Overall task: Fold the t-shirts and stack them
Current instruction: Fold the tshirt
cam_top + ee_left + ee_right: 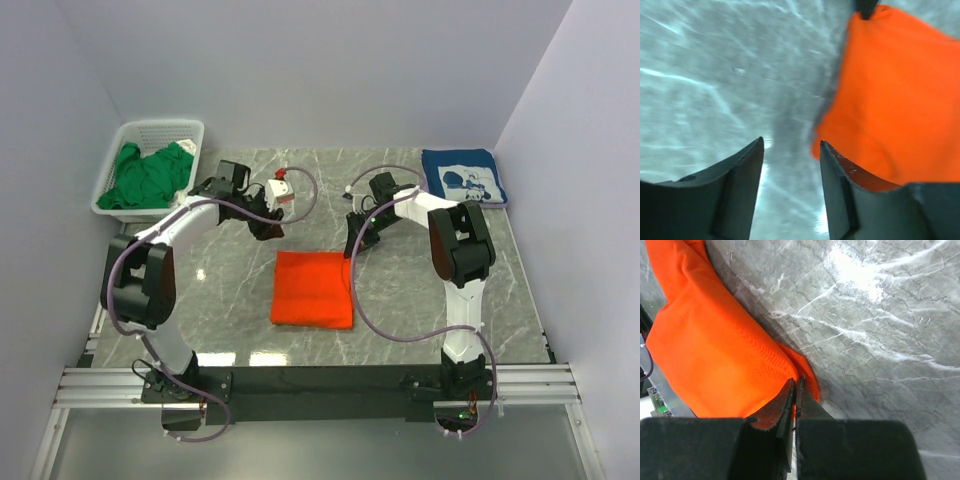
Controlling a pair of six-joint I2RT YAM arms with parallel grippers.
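We see one container, a white lattice basket [160,127] at the far left corner of the marble table [420,300]. The green t-shirt [150,178] lies bunched inside it. The navy t-shirt [462,176] sits outside the basket, folded flat with its white print up, at the far right corner of the table.

The orange t-shirt [313,288] lies folded into a neat rectangle on the middle of the table, between the two arms. The left gripper [790,147] hangs just off the shirt's far left corner. Its jaws are spread and we see only bare marble between them, with the orange edge just beside the right-hand finger and not touching it. The right gripper [795,385] is at the shirt's far right corner with its jaws pressed together. Their tips rest right against the orange cloth, which bulges beside them. We cannot tell whether a sliver of fabric is caught between them.
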